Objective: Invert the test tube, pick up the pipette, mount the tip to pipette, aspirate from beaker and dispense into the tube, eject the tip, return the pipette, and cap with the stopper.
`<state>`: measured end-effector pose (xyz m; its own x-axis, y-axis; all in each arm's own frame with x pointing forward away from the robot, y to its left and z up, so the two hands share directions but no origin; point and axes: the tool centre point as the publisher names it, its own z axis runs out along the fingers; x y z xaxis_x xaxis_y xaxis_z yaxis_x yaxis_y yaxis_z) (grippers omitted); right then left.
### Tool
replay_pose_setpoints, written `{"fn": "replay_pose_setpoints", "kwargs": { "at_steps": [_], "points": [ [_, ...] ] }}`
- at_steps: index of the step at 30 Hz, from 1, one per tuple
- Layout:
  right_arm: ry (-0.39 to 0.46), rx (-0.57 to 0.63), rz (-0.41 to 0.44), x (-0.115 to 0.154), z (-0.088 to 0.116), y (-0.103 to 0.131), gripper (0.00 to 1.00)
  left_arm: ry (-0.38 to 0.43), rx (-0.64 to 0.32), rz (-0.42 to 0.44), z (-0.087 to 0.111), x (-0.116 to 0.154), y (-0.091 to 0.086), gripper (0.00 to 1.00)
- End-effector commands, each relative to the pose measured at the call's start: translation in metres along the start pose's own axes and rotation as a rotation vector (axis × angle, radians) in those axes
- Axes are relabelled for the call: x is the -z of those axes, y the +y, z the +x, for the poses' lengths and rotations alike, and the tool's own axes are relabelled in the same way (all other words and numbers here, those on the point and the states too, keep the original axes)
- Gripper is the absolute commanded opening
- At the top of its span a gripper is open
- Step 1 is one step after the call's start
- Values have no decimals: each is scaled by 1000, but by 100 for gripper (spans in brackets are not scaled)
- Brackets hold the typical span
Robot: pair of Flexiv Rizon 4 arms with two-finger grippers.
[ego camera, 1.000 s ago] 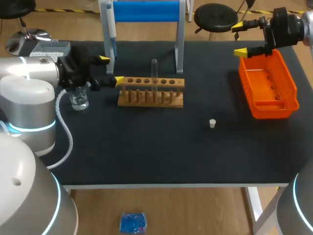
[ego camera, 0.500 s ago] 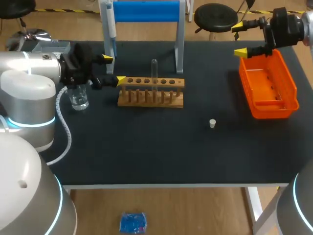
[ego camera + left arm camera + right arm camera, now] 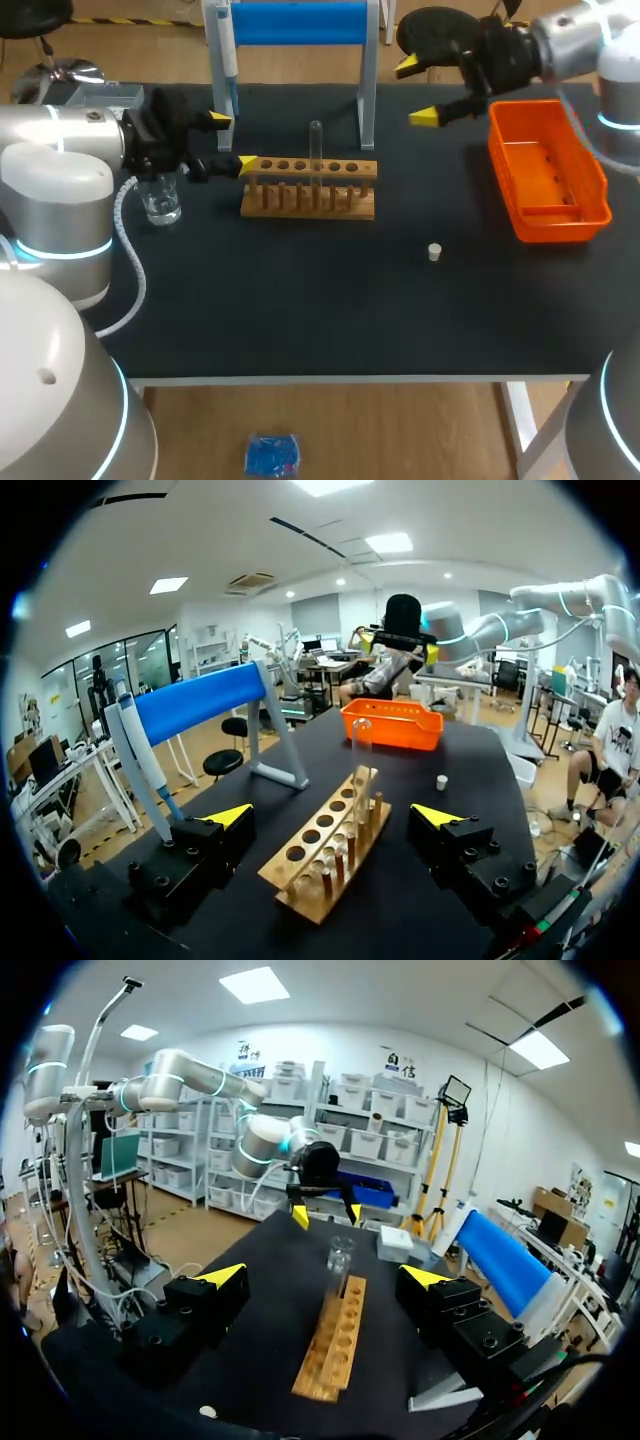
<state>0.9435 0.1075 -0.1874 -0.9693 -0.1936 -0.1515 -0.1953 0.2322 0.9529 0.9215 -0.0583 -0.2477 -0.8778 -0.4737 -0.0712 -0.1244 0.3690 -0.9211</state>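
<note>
A clear test tube (image 3: 316, 148) stands in the wooden rack (image 3: 310, 188) at mid-table. My left gripper (image 3: 230, 141) is open at the rack's left end, just above the glass beaker (image 3: 161, 201). In the left wrist view the rack (image 3: 325, 845) and tube (image 3: 361, 750) lie ahead, between its open fingers (image 3: 332, 815). My right gripper (image 3: 416, 92) hangs open behind and right of the rack, facing it; its wrist view shows tube (image 3: 340, 1263) and rack (image 3: 335, 1340) ahead of the gripper (image 3: 323, 1276). The pipette (image 3: 228, 50) hangs on the blue stand. The white stopper (image 3: 434, 252) lies on the mat.
An orange bin (image 3: 548, 172) sits at the right side of the table. The blue-topped stand (image 3: 298, 25) rises behind the rack. A pale box (image 3: 100, 100) rests at the back left corner, behind my left arm.
My right arm has swung left, from over the orange bin's back end to behind the rack's right side. My left gripper stayed almost still. Both stayed open.
</note>
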Motion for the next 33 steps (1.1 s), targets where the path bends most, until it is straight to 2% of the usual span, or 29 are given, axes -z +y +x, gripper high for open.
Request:
{"fn": "replay_pose_setpoints", "kwargs": {
  "at_steps": [1,5,13,16,23,33],
  "points": [
    [45,-12,-14,-37,-12,-6,100,3,-1,1,-1,0,0,100],
    [48,-52,-34,-55,-7,-5,100,3,-1,1,-1,0,0,100],
    [-1,-116,-99,-77,24,-14,100,3,-1,1,-1,0,0,100],
    [-19,-130,-120,-84,30,-19,100,3,-1,1,-1,0,0,100],
    [-46,-142,-148,-106,35,-27,100,3,-1,1,-1,0,0,100],
    [-50,-161,-186,-126,27,-42,100,3,-1,1,-1,0,0,100]
  ]
}}
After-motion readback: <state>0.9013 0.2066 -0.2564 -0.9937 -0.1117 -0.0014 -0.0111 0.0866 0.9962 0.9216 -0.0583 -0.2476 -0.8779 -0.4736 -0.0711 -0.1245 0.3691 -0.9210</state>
